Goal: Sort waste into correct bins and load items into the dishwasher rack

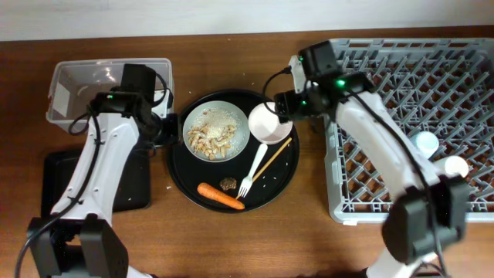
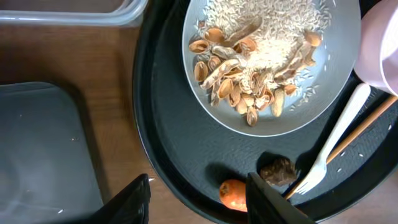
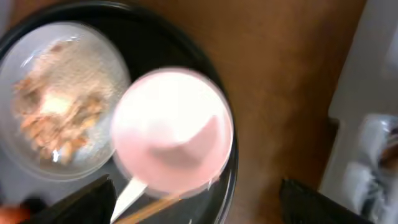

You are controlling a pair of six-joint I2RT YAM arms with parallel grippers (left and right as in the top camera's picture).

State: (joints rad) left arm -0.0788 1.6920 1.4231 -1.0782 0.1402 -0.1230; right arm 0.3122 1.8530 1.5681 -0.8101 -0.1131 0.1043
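Both jaws wide: left gripper (image 2: 199,182) empty, right gripper (image 3: 196,183) above pink cup (image 3: 171,127).

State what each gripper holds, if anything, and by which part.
Nothing: the left gripper is open and empty; the right gripper is open, at the pink cup.

left hand (image 2: 199,179): spread wide | right hand (image 3: 196,183): spread wide

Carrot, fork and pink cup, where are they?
carrot (image 1: 220,196), overhead view, middle of its body.
fork (image 1: 253,167), overhead view, middle of its handle.
pink cup (image 3: 171,127), right wrist view, inside its bowl.
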